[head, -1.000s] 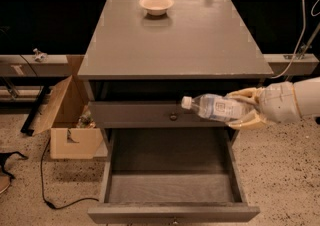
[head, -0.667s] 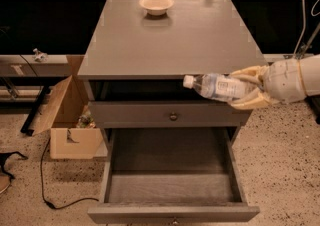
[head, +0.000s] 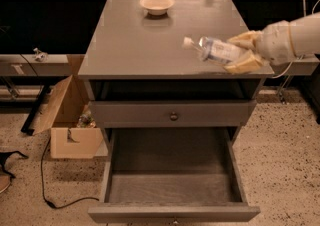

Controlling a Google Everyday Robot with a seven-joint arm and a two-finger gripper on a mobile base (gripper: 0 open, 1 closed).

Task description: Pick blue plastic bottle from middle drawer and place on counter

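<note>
My gripper [head: 236, 54] reaches in from the right, over the right front part of the desk [head: 130, 45]. It is clamped on the blue plastic bottle [head: 214, 50], with one pale yellow finger [head: 245, 39] on the far side of the bottle and the other on the near side. My arm [head: 295, 35], wrapped in a light cover, runs out of the picture at the right edge.

The bottle lies almost on its side in my grip. Its white cap [head: 187, 42] points left toward the middle of the desk and sits a little higher than the base, which is hidden between my fingers. The bottle is low over the grey surface, near the front right corner, but I cannot tell whether it touches the top or hangs just above it.

At the back of the desk, well apart from the bottle, a small cream bowl [head: 157, 4] stands upright.

Below the top is an open recess, and under it a closed drawer front [head: 130, 114] with a round metal knob [head: 173, 116] at its centre. Beneath that, the middle drawer [head: 172, 213] is pulled far out toward the camera, showing its plain grey inside.

On the speckled floor to the left, an open cardboard box [head: 65, 137] leans beside the cabinet. A dark cable [head: 47, 192] trails across the floor in front of the box.
</note>
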